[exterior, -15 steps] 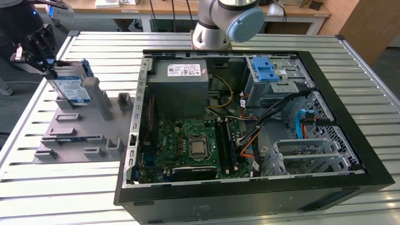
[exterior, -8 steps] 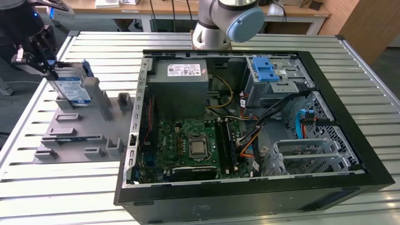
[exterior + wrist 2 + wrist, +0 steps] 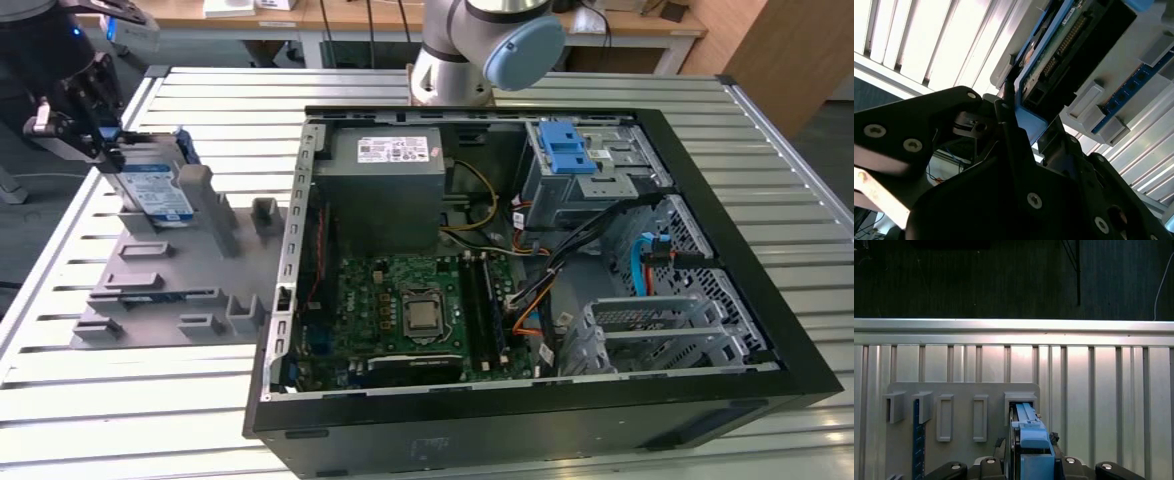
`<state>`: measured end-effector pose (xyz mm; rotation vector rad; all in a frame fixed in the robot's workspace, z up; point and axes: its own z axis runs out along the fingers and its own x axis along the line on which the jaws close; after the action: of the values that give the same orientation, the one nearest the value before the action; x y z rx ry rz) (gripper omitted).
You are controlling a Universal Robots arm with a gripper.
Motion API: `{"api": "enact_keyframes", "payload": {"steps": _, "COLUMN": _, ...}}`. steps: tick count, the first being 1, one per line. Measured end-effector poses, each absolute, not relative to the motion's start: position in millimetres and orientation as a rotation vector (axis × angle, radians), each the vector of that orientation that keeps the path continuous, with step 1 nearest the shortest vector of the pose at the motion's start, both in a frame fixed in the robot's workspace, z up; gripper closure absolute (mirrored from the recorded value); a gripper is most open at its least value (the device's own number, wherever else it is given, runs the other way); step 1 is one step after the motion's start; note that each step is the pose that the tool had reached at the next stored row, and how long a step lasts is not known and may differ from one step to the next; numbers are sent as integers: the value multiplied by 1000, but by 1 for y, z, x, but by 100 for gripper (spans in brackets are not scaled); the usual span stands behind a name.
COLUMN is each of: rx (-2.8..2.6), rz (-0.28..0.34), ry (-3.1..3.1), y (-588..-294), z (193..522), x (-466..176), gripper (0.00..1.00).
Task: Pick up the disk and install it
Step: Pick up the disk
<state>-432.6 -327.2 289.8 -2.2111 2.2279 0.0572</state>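
The disk [image 3: 150, 188] stands on edge in a slot of the grey holder [image 3: 187, 265] on the table, at the exterior view's far left, its white-and-blue label facing out. My gripper [image 3: 104, 148] reaches it from above and behind. In the first wrist view the blue carrier frame of the disk [image 3: 1030, 432] runs edge-on between the fingers of my gripper [image 3: 1031, 442], which sit tight on both sides. The second wrist view shows the connector end of the disk [image 3: 1064, 47] and my gripper [image 3: 1029, 127] pinching the blue frame. The gripper is shut on the disk.
An open black computer case [image 3: 747, 250] lies to the exterior view's right of the holder, with a grey power-supply box [image 3: 387, 175], a silver cage with a blue latch [image 3: 581, 160] and a motherboard [image 3: 400, 310]. A blue memory stick [image 3: 916, 440] stands in the holder. The table is slatted aluminium [image 3: 160, 400].
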Motion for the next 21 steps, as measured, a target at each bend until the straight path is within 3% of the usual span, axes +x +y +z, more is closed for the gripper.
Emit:
{"api": "enact_keyframes", "payload": {"steps": 6, "rx": -2211, "rz": 57, "ry": 2228, "y": -327, "z": 290, "x": -433, "gripper": 57}}
{"api": "enact_keyframes", "payload": {"steps": 7, "rx": -2211, "rz": 57, "ry": 2228, "y": -327, "z": 290, "x": -433, "gripper": 64}}
{"api": "enact_keyframes", "payload": {"steps": 21, "rx": -2211, "rz": 57, "ry": 2228, "y": -327, "z": 290, "x": -433, "gripper": 64}}
